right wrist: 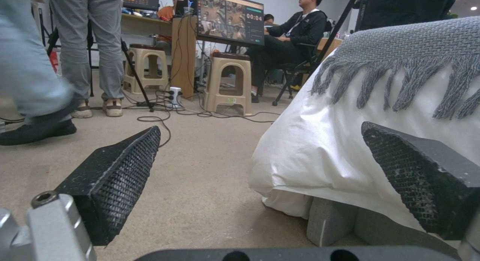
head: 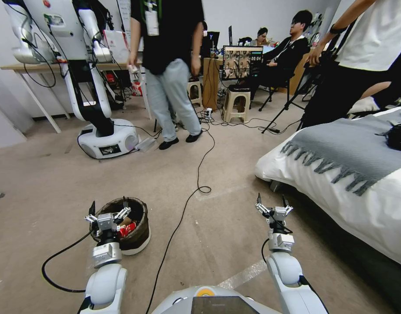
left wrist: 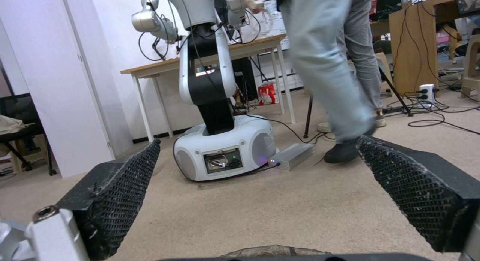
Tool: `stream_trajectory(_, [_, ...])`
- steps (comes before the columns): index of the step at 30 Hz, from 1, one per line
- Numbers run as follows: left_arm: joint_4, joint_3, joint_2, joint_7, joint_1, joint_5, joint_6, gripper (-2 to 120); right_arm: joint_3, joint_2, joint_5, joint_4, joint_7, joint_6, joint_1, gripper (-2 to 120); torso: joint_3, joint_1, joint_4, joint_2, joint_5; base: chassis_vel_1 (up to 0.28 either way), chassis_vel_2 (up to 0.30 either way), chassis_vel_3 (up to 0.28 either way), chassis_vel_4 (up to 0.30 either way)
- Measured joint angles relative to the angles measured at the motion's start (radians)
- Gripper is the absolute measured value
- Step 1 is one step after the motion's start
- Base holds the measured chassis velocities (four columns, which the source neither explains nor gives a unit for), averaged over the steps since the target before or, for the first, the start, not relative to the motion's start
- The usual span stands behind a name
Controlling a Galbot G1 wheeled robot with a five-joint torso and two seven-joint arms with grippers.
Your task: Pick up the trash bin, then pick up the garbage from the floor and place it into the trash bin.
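Observation:
The trash bin (head: pixel 137 233) stands on the carpet at my near left, a round white bin with a dark liner folded over its rim. Red and white garbage (head: pixel 127 229) lies inside it. My left gripper (head: pixel 108 213) is held over the bin's near rim, open, with nothing between its fingers (left wrist: pixel 125 186). In the left wrist view the gripper (left wrist: pixel 257 141) faces across the floor, and a strip of the liner (left wrist: pixel 275 250) shows below it. My right gripper (head: pixel 273 207) is open and empty above bare carpet at my near right, facing the bed (right wrist: pixel 320 148).
A black cable (head: pixel 183 213) runs across the floor between my arms, and another loops by my left arm. The bed with a grey fringed blanket (head: pixel 340 152) fills the right side. Another robot (head: pixel 107 139), a standing person (head: pixel 174 87) and stools (head: pixel 235 102) are farther ahead.

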State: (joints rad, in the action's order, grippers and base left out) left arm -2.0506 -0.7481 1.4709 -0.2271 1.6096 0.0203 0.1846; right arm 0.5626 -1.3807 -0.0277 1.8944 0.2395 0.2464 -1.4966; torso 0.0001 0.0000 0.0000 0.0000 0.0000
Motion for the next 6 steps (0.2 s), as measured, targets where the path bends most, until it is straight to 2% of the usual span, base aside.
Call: stream_trajectory(6, [0.0, 0.0, 0.0, 0.0, 0.0, 0.0, 0.0, 100, 0.0, 0.0, 0.0, 0.0, 0.0, 0.0, 0.0, 100, 0.0, 0.0, 0.0, 0.0, 0.0, 0.0, 0.0, 0.0, 0.0])
